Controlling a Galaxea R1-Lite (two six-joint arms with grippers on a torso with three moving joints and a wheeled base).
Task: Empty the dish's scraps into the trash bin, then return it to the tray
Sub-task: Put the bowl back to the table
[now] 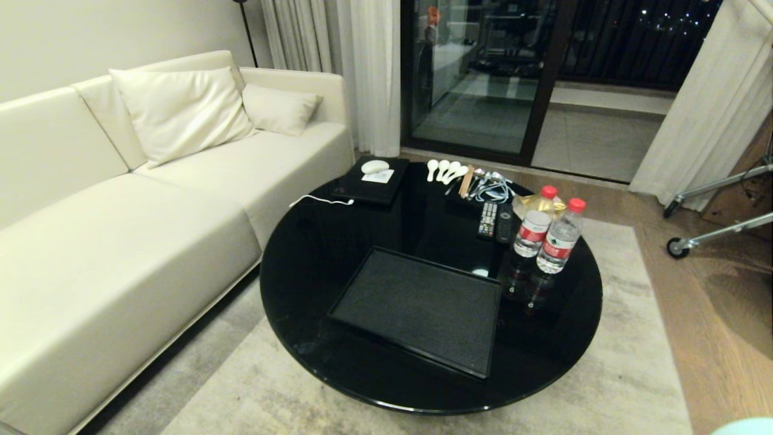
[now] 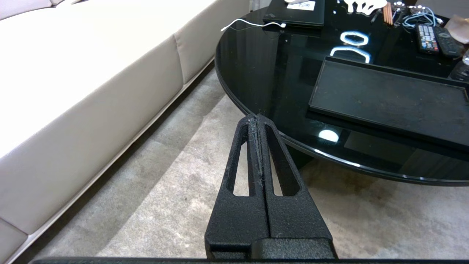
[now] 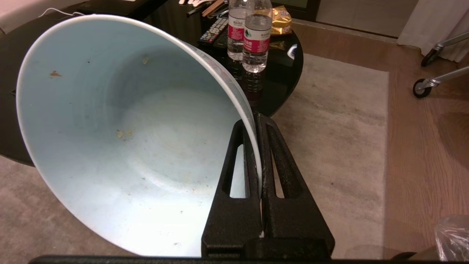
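My right gripper [image 3: 255, 117] is shut on the rim of the dish [image 3: 135, 139], one finger inside the wall and one outside. The dish is a white bowl with a pale bluish inside, held tilted above the rug beside the round table. Only a few tiny flecks stick to its inside; the scraps are out of view. A sliver of the dish [image 1: 749, 426] shows at the head view's lower right corner. The black tray [image 1: 416, 308] lies bare on the table, near its front edge. Crinkled clear liner of the trash bin [image 3: 452, 236] peeks in beside the rug. My left gripper [image 2: 256, 117] hangs shut and empty off the table's edge, near the tray [image 2: 388, 99].
Two water bottles [image 1: 546, 232] stand right of the tray on the black round table [image 1: 314, 241]. Remotes [image 1: 495, 219], white spoons [image 1: 444, 170] and a black slab [image 1: 369, 184] lie at the back. A cream sofa [image 1: 121, 229] runs along the left. A wheeled stand [image 1: 679, 246] is at the right.
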